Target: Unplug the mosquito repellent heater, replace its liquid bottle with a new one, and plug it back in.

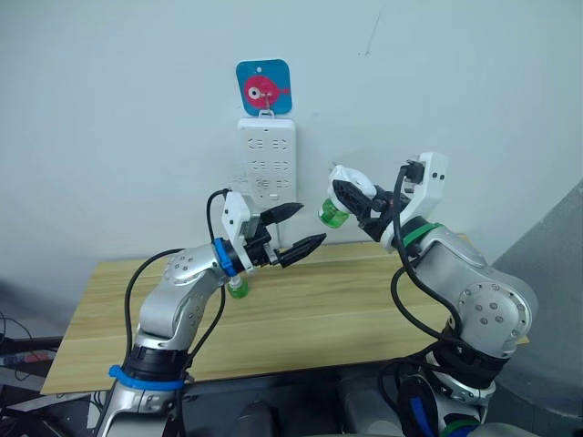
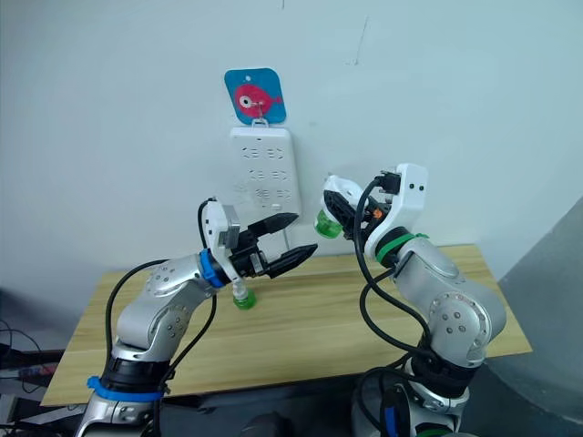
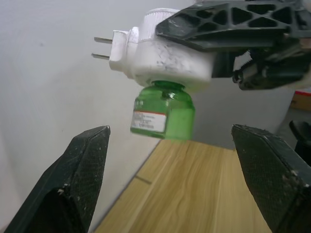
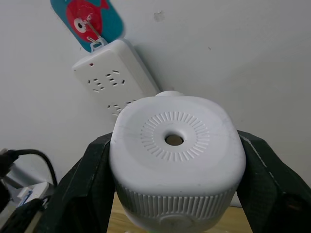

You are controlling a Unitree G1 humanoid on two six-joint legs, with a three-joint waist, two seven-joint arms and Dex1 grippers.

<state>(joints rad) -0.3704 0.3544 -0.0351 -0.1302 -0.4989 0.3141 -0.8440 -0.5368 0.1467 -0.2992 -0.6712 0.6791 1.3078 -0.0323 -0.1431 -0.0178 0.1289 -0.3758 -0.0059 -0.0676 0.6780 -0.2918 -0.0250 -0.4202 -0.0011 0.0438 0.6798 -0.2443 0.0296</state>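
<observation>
My right gripper (image 1: pixel 352 198) is shut on the white mosquito repellent heater (image 3: pixel 165 53), holding it in the air in front of the wall. The heater's two prongs point at the wall and its round vent (image 4: pixel 174 140) faces the wrist camera. A green liquid bottle (image 3: pixel 163 114) with a label is screwed in beneath it. My left gripper (image 1: pixel 308 225) is open just left of that bottle, jaws wide and apart from it. A second small green bottle (image 2: pixel 242 296) with a pale top, apparently the new one, stands on the table under my left forearm.
A long white power strip (image 1: pixel 266 159) hangs on the wall from a blue hook plate with a red fish (image 1: pixel 263 86), its sockets free. The wooden table (image 1: pixel 346 309) stands against the wall. A grey surface rises at the far right.
</observation>
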